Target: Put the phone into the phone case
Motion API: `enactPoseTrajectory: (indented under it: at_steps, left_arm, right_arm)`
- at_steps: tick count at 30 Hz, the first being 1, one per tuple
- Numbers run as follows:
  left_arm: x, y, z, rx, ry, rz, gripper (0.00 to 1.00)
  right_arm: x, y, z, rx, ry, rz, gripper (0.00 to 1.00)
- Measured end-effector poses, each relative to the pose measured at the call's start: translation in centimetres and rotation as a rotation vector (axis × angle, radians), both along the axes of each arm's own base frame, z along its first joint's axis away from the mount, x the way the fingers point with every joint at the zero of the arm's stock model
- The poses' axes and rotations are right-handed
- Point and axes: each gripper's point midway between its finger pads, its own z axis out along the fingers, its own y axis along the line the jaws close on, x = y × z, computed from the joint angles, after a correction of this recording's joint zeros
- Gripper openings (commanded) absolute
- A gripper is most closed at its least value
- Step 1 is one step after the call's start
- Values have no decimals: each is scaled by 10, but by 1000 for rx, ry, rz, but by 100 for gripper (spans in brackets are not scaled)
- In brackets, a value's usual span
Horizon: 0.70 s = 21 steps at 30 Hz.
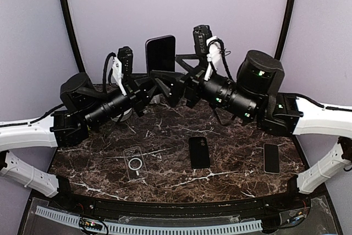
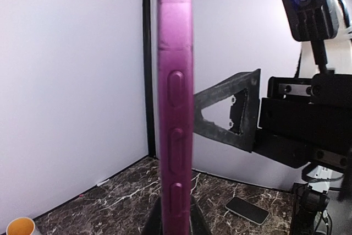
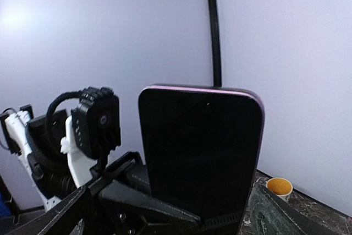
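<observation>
A black phone with a purple rim (image 1: 160,53) is held upright in the air at the back centre. My left gripper (image 1: 158,82) is shut on its lower part; in the left wrist view the purple edge with side buttons (image 2: 175,108) rises from between the dark fingers (image 2: 148,221). My right gripper (image 1: 180,65) reaches to the phone from the right. In the right wrist view the dark screen (image 3: 201,158) fills the space between its jaws; they are wide open and do not press on the phone. The clear phone case (image 1: 133,163) with a white ring lies flat on the table, front left.
Two more black phones lie flat on the marble table (image 1: 236,136): one at the centre (image 1: 199,152), one at the right (image 1: 271,158), which also shows in the left wrist view (image 2: 246,210). An orange cup (image 2: 19,227) stands at the back by the wall, also in the right wrist view (image 3: 279,188).
</observation>
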Motion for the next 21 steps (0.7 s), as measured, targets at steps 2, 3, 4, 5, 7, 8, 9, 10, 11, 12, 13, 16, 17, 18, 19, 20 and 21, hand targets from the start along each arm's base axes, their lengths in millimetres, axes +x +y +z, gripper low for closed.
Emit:
enactPoseTrajectory:
  at_steps: [2, 3, 4, 5, 7, 8, 9, 10, 11, 12, 13, 16, 17, 18, 19, 20, 21]
  left_arm:
    - [9, 1, -5, 6, 15, 47, 0]
    - [13, 2, -7, 9, 21, 70, 0]
    - [16, 3, -10, 16, 27, 88, 0]
    - [18, 3, -12, 23, 33, 101, 0]
    - [21, 4, -15, 33, 39, 119, 0]
    - [22, 4, -16, 34, 40, 123, 0]
    - [22, 5, -16, 33, 40, 128, 0]
    - [23, 6, -15, 33, 38, 135, 0]
    - [24, 6, -15, 33, 38, 139, 0]
    - [24, 6, -16, 34, 37, 141, 0]
    - [24, 6, -15, 35, 37, 142, 0]
    - [24, 7, -15, 32, 36, 142, 0]
    - [24, 7, -15, 32, 35, 143, 0]
    - [24, 7, -15, 32, 36, 145, 0]
    - [24, 7, -15, 32, 36, 145, 0]
    - [25, 7, -15, 31, 36, 147, 0]
    - [25, 7, -14, 30, 36, 148, 0]
  right_arm:
    - [10, 9, 3, 23, 29, -72, 99]
    - [16, 13, 4, 31, 38, -105, 99]
    - [22, 18, 6, 40, 48, -134, 99]
    - [28, 20, 8, 46, 55, -161, 99]
    - [39, 24, 11, 57, 70, -223, 99]
    - [43, 24, 14, 62, 74, -249, 99]
    - [46, 24, 14, 62, 78, -270, 99]
    - [49, 24, 14, 61, 82, -288, 99]
    - [51, 23, 14, 59, 85, -303, 99]
    - [53, 23, 15, 57, 88, -317, 99]
    - [55, 23, 15, 56, 90, -330, 99]
    - [59, 23, 14, 51, 104, -356, 98]
    - [60, 23, 12, 46, 110, -360, 99]
    - [61, 24, 8, 37, 120, -361, 99]
    - [61, 24, 6, 31, 126, -360, 99]
    - [62, 25, 3, 25, 137, -358, 99]
    - [63, 25, -1, 18, 148, -354, 98]
